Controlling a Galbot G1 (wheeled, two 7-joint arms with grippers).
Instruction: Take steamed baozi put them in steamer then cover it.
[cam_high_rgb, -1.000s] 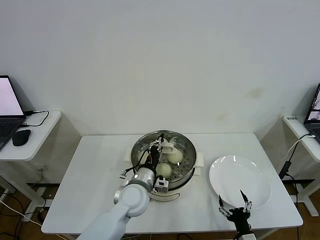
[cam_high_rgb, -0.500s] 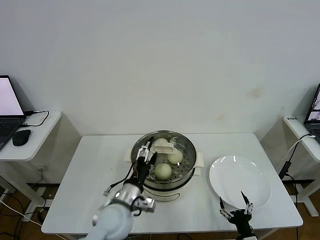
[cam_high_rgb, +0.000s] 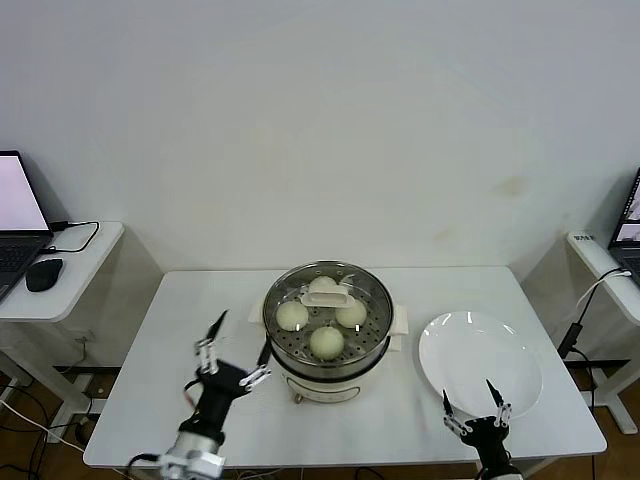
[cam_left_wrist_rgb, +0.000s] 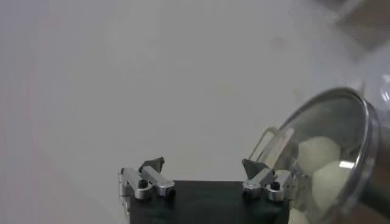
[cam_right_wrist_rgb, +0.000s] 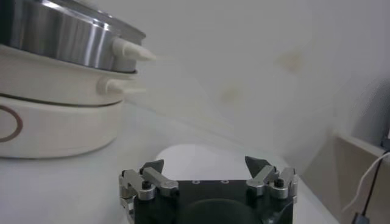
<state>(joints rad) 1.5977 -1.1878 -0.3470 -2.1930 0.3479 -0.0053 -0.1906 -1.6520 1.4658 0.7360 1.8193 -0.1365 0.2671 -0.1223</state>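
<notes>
- Baozi (cam_high_rgb: 327, 341): all four sit inside the steamer (cam_high_rgb: 326, 352) at the middle of the table (cam_high_rgb: 180, 310), and the glass cover (cam_high_rgb: 372, 297) with its white handle (cam_high_rgb: 326, 296) now rests on top of them.
- Left gripper (cam_high_rgb: 233, 353) hangs over the table just to the left of the steamer, fingers spread wide and holding nothing; a second ago it was reaching over the pot at the cover's handle, and half a second ago it was already backing off the rim.
- In the left wrist view the same gripper (cam_left_wrist_rgb: 203, 171) shows both fingers apart, with the covered steamer (cam_left_wrist_rgb: 341, 164) off to one side and the buns visible through the glass.
- Right gripper (cam_high_rgb: 476, 411) waits at the near edge of the table beside the empty white plate (cam_high_rgb: 480, 360), fingers open, much as it was before.
- Judging by this, the cover has been let go and the task looks finished; only pulling the arm clear seems left.
</notes>
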